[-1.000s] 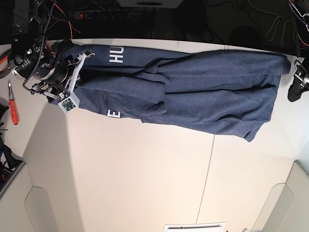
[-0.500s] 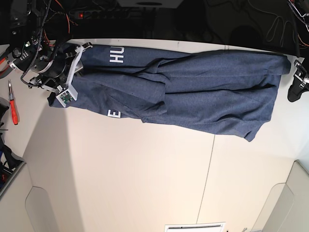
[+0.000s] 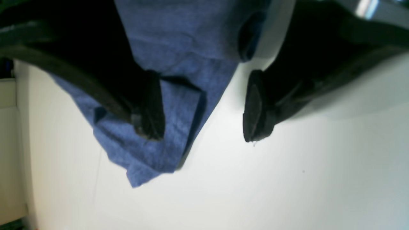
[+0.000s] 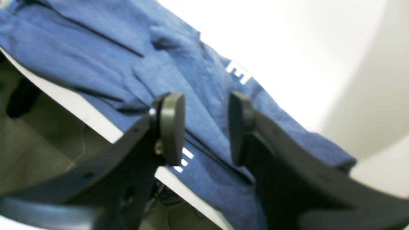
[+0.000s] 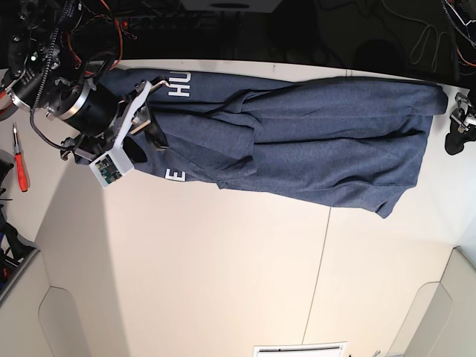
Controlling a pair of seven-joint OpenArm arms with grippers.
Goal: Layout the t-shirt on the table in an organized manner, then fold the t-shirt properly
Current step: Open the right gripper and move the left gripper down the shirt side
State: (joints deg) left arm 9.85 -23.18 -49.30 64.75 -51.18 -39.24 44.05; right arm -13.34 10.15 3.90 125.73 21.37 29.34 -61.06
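Note:
The navy t-shirt (image 5: 312, 137) lies bunched lengthwise along the far side of the table (image 5: 223, 260), with white letters (image 5: 179, 85) near its left end. My right gripper (image 5: 146, 123) hovers over that left end. In the right wrist view it (image 4: 206, 127) stands open with nothing between its pads, the t-shirt (image 4: 179, 64) and the table edge (image 4: 96, 124) beyond. My left gripper (image 5: 455, 130) sits at the shirt's right end. In the left wrist view it (image 3: 203, 127) is open, one fingertip (image 3: 150, 124) over a shirt corner (image 3: 143, 166) that rests on the table (image 3: 287, 179).
A red-handled screwdriver (image 5: 20, 160) lies at the far left. Cables and a power strip (image 5: 171, 21) run behind the table's far edge. A thin seam (image 5: 320, 245) crosses the tabletop. A white object (image 5: 301, 349) pokes in at the bottom edge.
My right gripper has opened and swung right over the cloth. My left gripper has opened at the right end, leaving the corner on the table.

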